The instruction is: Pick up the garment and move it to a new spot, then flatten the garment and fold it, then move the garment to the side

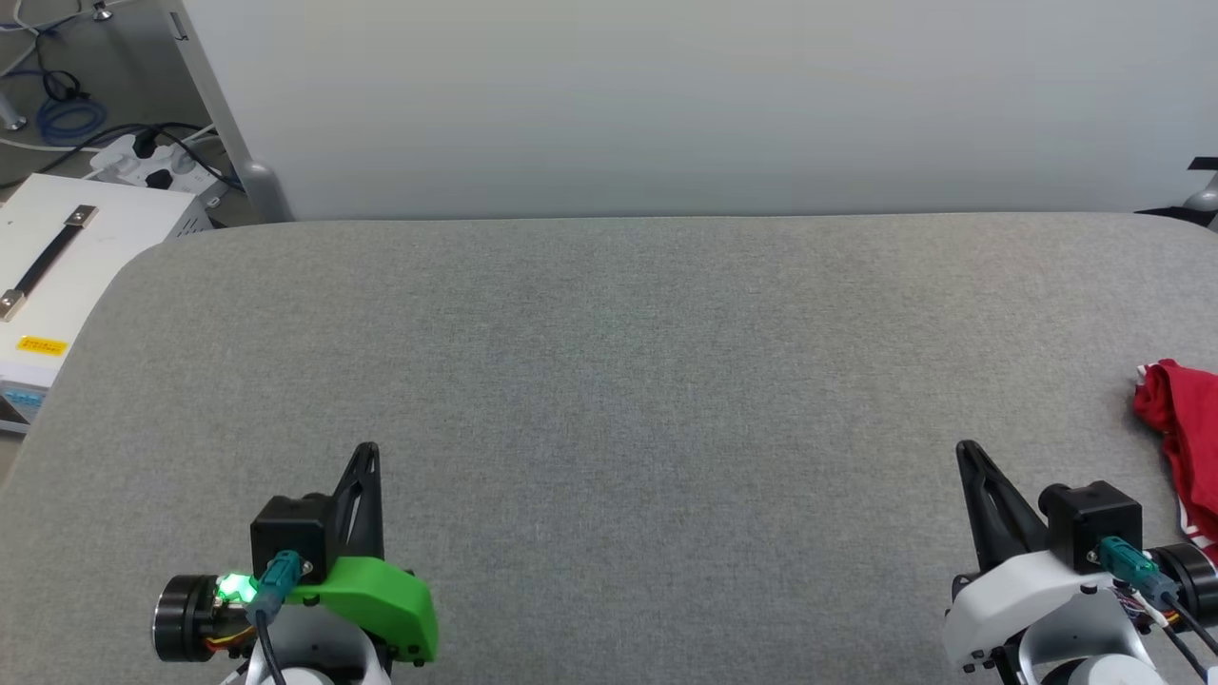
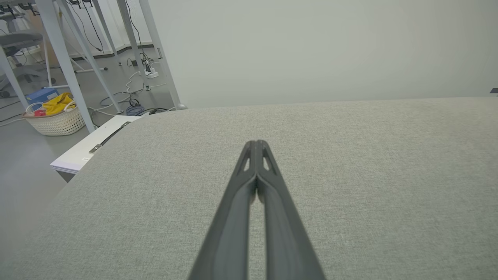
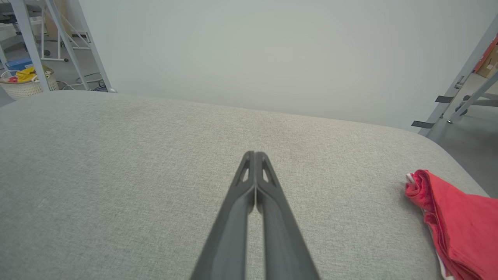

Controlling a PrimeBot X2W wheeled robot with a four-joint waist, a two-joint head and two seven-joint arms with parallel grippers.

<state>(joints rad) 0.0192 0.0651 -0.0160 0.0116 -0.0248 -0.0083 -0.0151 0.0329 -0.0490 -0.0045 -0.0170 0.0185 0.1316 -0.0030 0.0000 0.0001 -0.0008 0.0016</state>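
Fabric, grey and finely woven, covers one broad table (image 1: 609, 381) with rounded corners, spanning most of the head view. Behind it, across the top of the frame, stands one smooth, pale wall panel (image 1: 666, 95). At the left edge of the frame sits one white box-shaped case (image 1: 86, 247) with a flat black strap handle and a small yellow label.

One red soft garment (image 1: 1185, 428) lies bunched in folds on the table at the right edge of the head view, cut off by the frame. A thin white edge shows along its lower side. In the right wrist view it lies at the lower right, well apart from the fingers.

Two grippers rest low over the cloth with their long, dark, slotted fingers pointing up the frame. The left gripper (image 1: 366, 449), on a bright green mount, is at the lower left. The right gripper (image 1: 966, 447), on a white mount, is at the lower right, near the garment but not touching it. Each has its two fingers pressed together, holding nothing.

One pale woven basket (image 2: 56, 120), holding yellow cloth, stands on the floor at the left of the left wrist view.
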